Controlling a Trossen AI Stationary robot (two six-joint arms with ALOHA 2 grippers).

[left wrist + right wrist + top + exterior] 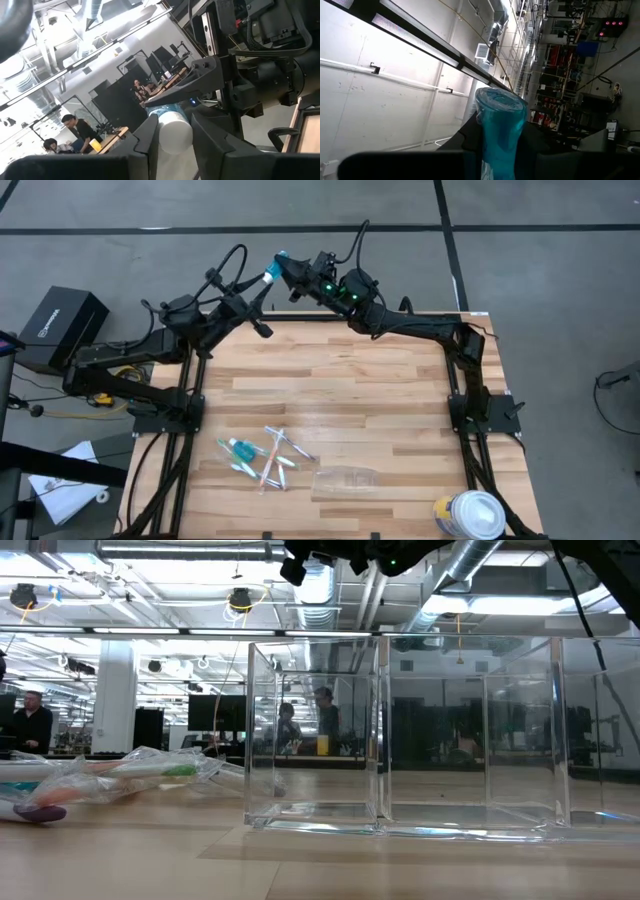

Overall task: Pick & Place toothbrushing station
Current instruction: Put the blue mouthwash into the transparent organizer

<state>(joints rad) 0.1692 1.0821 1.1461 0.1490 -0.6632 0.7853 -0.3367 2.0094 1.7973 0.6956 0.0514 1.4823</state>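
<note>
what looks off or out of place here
One teal-and-white tube is up in the air past the table's far edge, pinched between the left hand and right hand, while the other brushes and tubes lie loosely scattered beside the clear holder.

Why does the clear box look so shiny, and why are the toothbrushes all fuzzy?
In the low view the see-through holder mirrors the ceiling lights and room, so its walls gleam; the toothbrushes are in crinkled clear plastic wrap, which blurs their outlines. In the high view the table shows a soft glare patch.
</note>
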